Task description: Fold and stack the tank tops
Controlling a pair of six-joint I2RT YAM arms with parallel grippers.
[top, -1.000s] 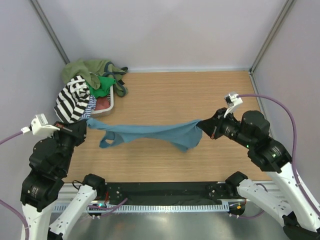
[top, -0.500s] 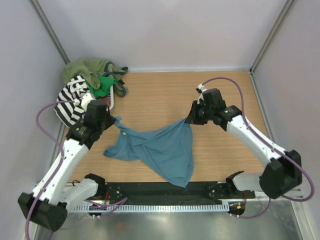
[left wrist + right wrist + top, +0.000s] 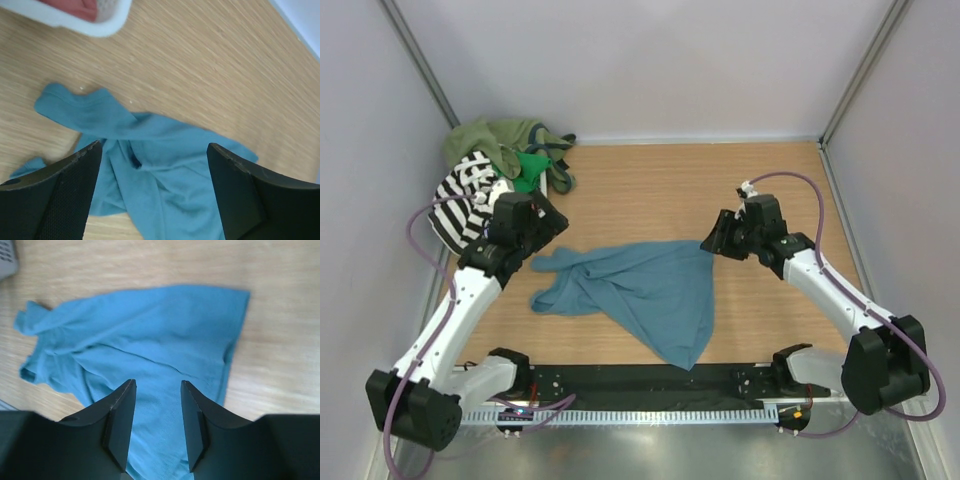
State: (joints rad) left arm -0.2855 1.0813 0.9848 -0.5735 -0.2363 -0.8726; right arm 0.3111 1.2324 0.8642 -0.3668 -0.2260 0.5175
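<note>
On the table [image 3: 650,190] the teal tank top [image 3: 640,290] lies creased, its long axis running left to right between the arms, well apart from the heap of other tank tops [image 3: 495,165] in the far left corner. The left gripper [image 3: 155,150] hovers over its strap end, jaws wide and empty. The right gripper [image 3: 157,385], jaws partly apart and empty, is beside the hem corner, so each arm is probably best placed to regrasp its own end

Wooden table [image 3: 650,190], white basket [image 3: 102,29]
</note>
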